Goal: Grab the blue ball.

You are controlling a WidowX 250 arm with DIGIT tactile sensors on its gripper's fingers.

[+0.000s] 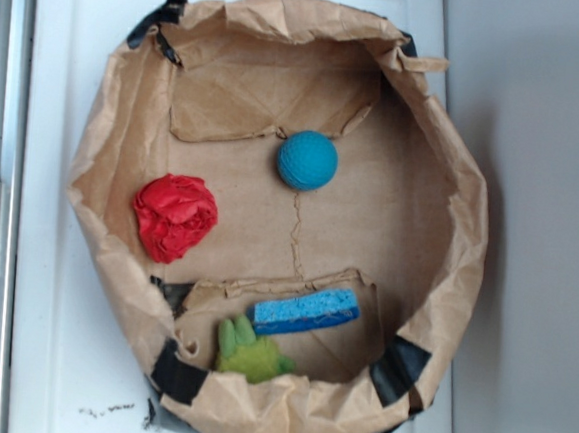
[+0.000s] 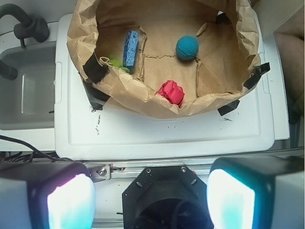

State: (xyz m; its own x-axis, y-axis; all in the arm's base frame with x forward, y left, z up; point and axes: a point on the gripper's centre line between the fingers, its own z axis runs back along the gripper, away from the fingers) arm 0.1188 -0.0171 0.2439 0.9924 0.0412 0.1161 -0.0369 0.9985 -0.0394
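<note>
Blue ball (image 2: 187, 47) lies well ahead of the gripper (image 2: 147, 200), slightly right, inside the paper bag (image 2: 143, 102). Fingers (image 2: 69, 202) are spread apart, empty. The near bag wall and red wad (image 2: 171, 91) should be cleared before descent is centred over the ball.

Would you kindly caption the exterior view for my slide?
Blue ball, red wad, blue sponge and green toy lie apart inside a paper-lined bin.
</note>
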